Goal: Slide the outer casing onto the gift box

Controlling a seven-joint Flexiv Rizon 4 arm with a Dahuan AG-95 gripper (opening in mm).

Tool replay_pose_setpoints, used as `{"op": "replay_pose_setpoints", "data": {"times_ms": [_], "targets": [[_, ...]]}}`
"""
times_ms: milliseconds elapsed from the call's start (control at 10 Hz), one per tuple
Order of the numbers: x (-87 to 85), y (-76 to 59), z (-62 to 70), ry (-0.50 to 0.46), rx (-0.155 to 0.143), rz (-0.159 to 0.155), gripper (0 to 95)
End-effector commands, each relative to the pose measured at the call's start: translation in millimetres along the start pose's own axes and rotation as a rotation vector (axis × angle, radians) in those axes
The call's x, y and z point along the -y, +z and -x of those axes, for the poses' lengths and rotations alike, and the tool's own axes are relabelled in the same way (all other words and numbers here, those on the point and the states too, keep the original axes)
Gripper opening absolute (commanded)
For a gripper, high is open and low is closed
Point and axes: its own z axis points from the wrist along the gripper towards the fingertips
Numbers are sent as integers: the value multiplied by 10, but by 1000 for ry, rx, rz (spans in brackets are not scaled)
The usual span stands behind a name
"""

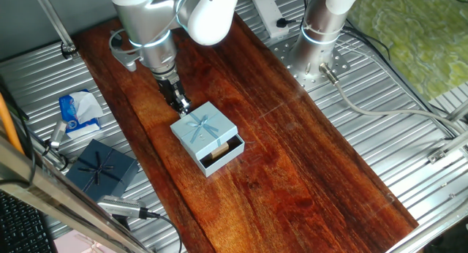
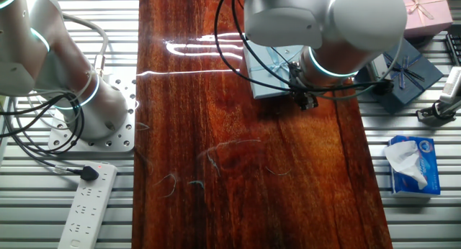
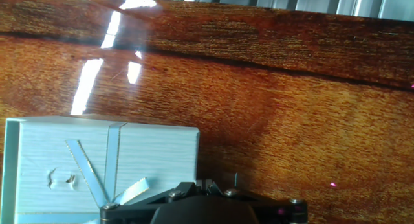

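On the wooden surface (image 1: 292,158) in one fixed view, I see the outer casing (image 1: 204,129), pale blue with a ribbon bow on top, sitting partly over the gift box (image 1: 221,153); the box's open end juts out toward the lower right with a small tan piece (image 1: 218,150) inside. My gripper (image 1: 180,104) stands just beside the casing's upper-left corner; whether it touches, I cannot tell. A dark navy bow-topped box (image 1: 101,167) and a tissue packet (image 1: 77,112) lie on the metal bench at left.

From the other fixed view, the arm's wrist hides part of the casing (image 2: 268,76); the navy box (image 2: 405,75) and a pink box (image 2: 425,8) sit at right.

Seen from the hand view, the casing (image 3: 103,166) fills the lower left. The jaws are closed.
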Motion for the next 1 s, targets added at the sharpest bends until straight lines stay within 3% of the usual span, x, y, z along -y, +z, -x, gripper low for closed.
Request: {"op": "replay_pose_setpoints", "data": {"times_ms": [100,1000], "targets": [[-17,-4,-2,2,-1,0,0],[-130,-11,9,20,-3,0,0]]}}
